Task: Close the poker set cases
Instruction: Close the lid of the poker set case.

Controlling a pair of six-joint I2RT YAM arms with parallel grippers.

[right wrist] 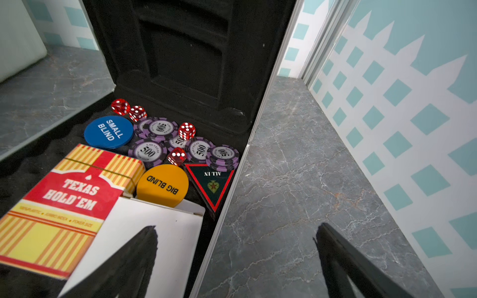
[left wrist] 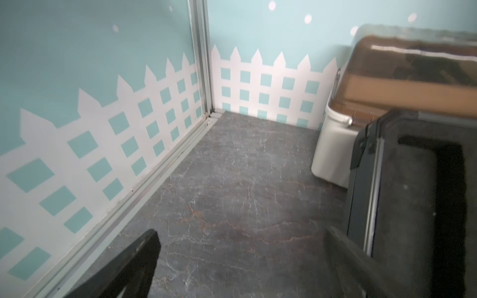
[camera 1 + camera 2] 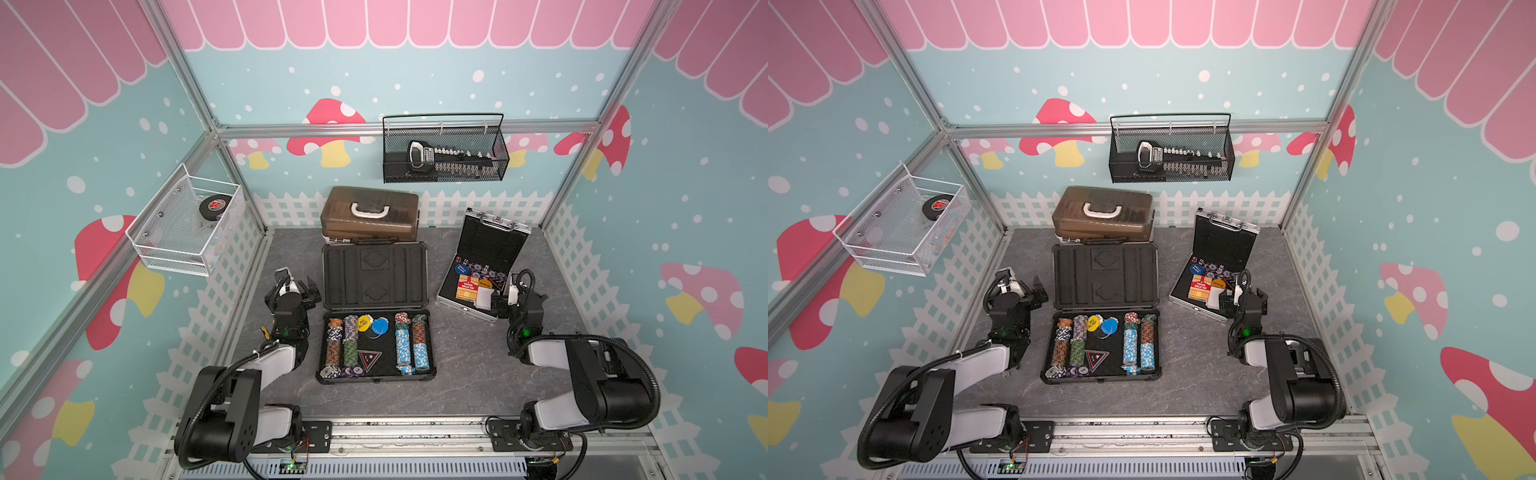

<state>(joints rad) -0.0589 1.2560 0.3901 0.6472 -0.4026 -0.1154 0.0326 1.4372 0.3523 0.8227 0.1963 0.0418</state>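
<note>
Black poker case (image 3: 376, 380): centre of the grey table (image 3: 465, 374), open. Its black lid (image 3: 375, 274) is thrown back toward the far side. The tray holds rows of chips (image 3: 419, 345), a yellow and a blue button, and a dark triangular marker.

Silver poker case (image 3: 461, 307): right of the black one, well apart, turned at an angle, open. Its silver-framed lid (image 3: 492, 241) stands upright on the far side.

Both top views show the two cases whole. Only the right wrist view makes the silver case's contents legible:
- a red-and-yellow Texas Hold'em deck (image 1: 64, 198)
- a plain white box (image 1: 154, 227)
- a blue Small Blind button (image 1: 108, 131)
- a yellow Big Blind button (image 1: 162, 185)
- an All In triangle (image 1: 213, 183)
- purple 500 chips (image 1: 157, 129)
- red dice (image 1: 187, 130)

Right gripper (image 3: 500, 300): at the silver case's near-right corner, jaws spread wide, holding nothing. In the wrist view one finger (image 1: 134, 258) lies over the white box and the other over bare table. The case's right rim runs between them.

Left gripper (image 3: 311, 291): just left of the black lid, jaws wide apart, empty. Its wrist view shows only the lid's far-left corner, bare table and one end of the cream box (image 2: 333, 154).

The cream box, with a brown lid and white handle, sits just behind the black lid. Whether they touch, I cannot tell.
</note>
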